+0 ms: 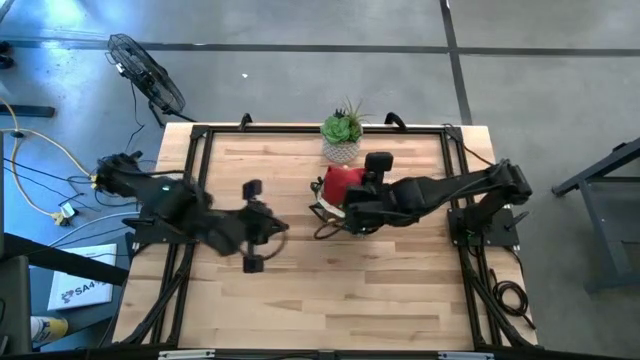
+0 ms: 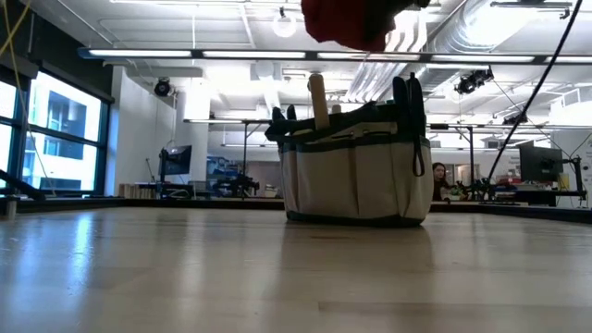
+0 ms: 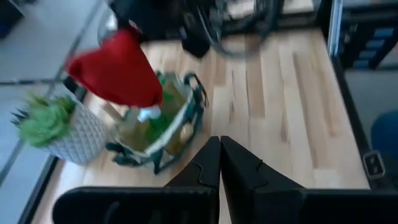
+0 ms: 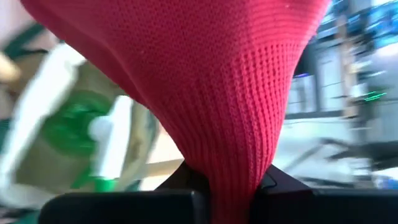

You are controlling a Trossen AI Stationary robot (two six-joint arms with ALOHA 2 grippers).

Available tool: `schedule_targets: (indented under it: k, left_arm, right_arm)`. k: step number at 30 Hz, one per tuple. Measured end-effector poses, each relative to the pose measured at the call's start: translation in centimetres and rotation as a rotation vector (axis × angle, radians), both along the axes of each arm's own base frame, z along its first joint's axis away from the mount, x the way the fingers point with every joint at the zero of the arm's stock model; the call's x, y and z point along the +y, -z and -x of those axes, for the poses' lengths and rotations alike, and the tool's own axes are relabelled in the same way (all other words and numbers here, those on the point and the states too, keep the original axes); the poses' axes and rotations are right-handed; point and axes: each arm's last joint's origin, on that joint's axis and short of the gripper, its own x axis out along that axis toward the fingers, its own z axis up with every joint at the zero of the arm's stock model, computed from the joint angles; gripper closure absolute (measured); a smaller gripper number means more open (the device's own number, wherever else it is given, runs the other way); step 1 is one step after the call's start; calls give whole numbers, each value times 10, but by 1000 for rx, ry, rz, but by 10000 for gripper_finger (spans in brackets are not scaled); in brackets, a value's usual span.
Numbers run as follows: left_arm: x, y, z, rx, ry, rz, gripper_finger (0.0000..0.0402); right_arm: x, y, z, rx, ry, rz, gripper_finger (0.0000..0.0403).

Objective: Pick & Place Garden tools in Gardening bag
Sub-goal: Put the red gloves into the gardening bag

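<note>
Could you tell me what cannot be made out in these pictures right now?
- High view: the gardening bag is mostly covered by the right gripper and the red soft item.
- Low view: the bag's contents sit behind its wall.
- Right wrist view: the red knit blocks most; the spray bottle is blurred.

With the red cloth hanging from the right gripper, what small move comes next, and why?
Probably lower it straight down and open: the right gripper is shut on the red cloth, which hangs over the open gardening bag. The left gripper is shut and moving, apart.
</note>
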Motion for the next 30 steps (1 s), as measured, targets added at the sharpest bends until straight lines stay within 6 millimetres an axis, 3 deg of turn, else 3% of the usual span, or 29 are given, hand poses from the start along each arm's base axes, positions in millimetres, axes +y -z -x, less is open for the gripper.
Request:
schedule_targets:
  k: [6,13,18,30]
  left_arm:
    - [-3,-17,24,-98,2,-2,394]
    - [-10,-13,30,-60,21,-1,394]
    - [-13,-6,27,-20,16,9,394]
    - [-14,-7,28,0,60,67,394]
  right_arm:
    - [2,22,-16,176,-29,281,377]
    - [5,56,-40,485,-100,636,377]
    - [2,73,-50,567,-121,635,377]
    - [-12,79,-50,603,-124,478,377]
